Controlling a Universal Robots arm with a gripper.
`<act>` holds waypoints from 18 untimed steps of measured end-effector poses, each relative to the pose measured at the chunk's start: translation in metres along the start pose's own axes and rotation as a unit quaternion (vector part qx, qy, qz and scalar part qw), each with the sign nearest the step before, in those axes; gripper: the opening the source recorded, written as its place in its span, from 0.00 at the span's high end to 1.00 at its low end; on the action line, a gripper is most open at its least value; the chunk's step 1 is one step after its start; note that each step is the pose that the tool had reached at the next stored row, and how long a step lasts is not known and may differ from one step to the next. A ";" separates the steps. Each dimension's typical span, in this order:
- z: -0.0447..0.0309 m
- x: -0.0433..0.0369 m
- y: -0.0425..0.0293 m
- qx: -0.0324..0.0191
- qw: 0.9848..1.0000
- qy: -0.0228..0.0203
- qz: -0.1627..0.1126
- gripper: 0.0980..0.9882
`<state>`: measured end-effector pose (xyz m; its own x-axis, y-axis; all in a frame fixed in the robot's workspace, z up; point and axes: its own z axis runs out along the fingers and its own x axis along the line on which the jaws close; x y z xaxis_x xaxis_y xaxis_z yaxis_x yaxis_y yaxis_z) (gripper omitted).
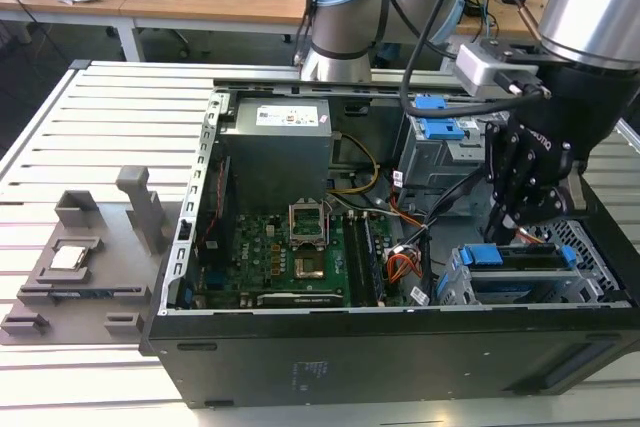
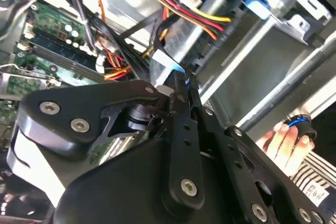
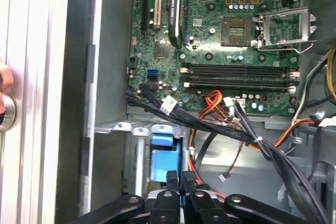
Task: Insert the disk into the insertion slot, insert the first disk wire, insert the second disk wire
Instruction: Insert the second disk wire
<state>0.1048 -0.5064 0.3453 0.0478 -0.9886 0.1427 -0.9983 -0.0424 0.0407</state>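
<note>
- The computer case (image 1: 330, 347) lies on its side on the slatted table (image 1: 110, 117) with the side panel off, so the tool (image 1: 512, 237) can come at the drive bays from above.
- The disk (image 1: 515, 259), in its blue frame, sits low inside the insertion slot (image 1: 455, 282), just in front of the tool. Judged from this, the first step is done.
- The slot's silver cage holds the disk on both sides, which keeps it steady for cable work.
- The tool hangs just behind the disk's slot, fingers together. In the first wrist view the fingertips (image 3: 172, 179) pinch a small dark connector (image 3: 188, 178) right beside the blue frame (image 3: 163, 163). I judge this to be a disk wire plug, held upright to meet its socket.
- In the second wrist view the closed tool (image 2: 178, 90) points at the same blue edge (image 2: 168, 66), with the red and yellow wire bundle (image 2: 178, 11) lying just beyond it.
- A loose bundle of black cables (image 3: 220, 129) runs across the case floor close beside the tool. It could snag the fingers.
- The taller grey cage with blue latch (image 1: 440, 132) stands behind the tool, well apart and untouched.
- The motherboard (image 1: 290, 257) lies to the left of the tool, clear of the work.
- A person's hand (image 2: 286, 140) rests outside the case wall, on a round knob.
</note>
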 end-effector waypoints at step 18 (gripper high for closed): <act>0.0036 0.0153 -0.0211 -0.002 0.999 -0.033 -0.002 0.95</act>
<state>0.1265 -0.5212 0.3430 0.0485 -0.9959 0.0764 -0.9979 -0.0451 0.0458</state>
